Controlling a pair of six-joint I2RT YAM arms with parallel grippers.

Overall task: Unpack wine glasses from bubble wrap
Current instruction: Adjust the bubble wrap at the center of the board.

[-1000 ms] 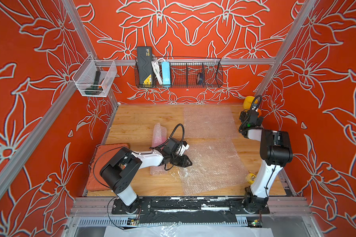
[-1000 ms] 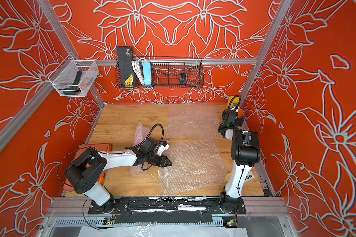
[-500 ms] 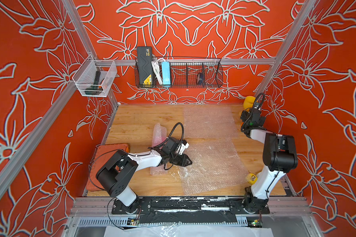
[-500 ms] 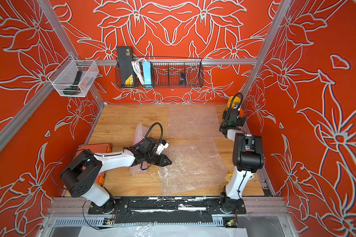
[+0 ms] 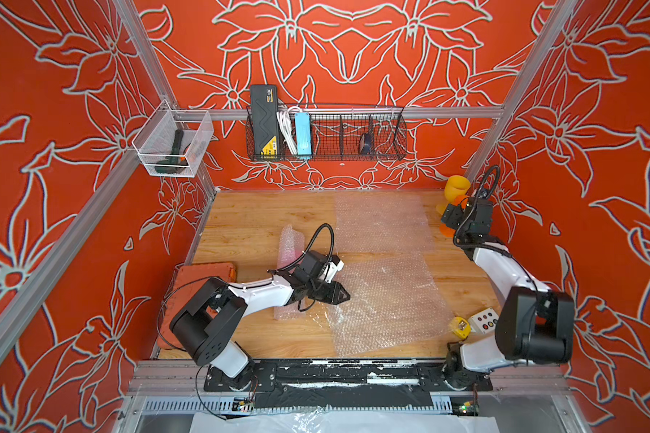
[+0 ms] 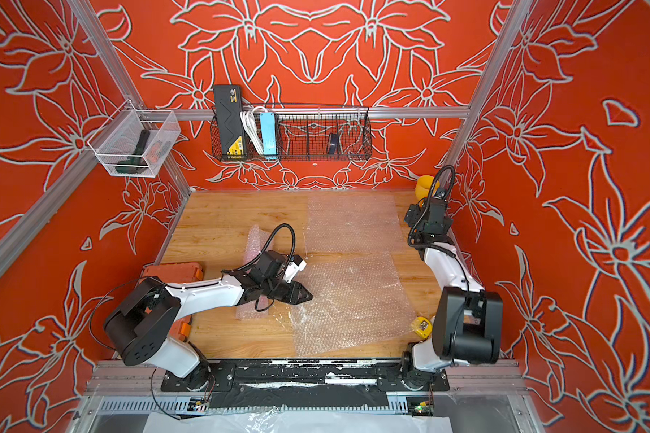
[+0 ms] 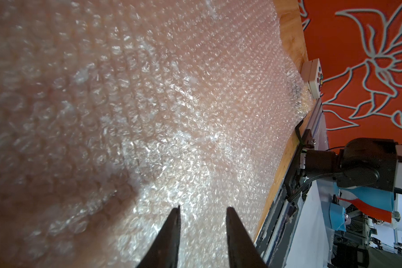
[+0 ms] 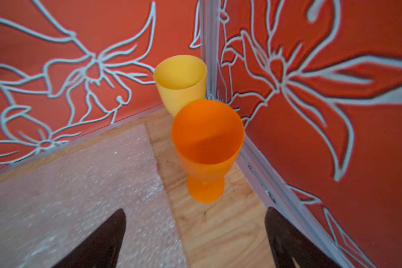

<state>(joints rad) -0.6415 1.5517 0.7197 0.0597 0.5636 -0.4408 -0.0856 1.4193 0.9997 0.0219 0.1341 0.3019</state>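
Wooden tabletop, 1 o'clock corner: right gripper, wide and empty, has backed off the orange goblet beside the yellow goblet. Left gripper, narrowly parted, hovers centre; rolled bubble wrap toward 9 o'clock awaits.

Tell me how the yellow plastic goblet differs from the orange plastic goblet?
The yellow plastic goblet is paler than the orange plastic goblet. The yellow goblet stands deeper in the corner; the orange goblet is nearer the right gripper. In the right wrist view, the orange goblet's foot shows; the yellow goblet's is hidden. Both stand upright, unwrapped.
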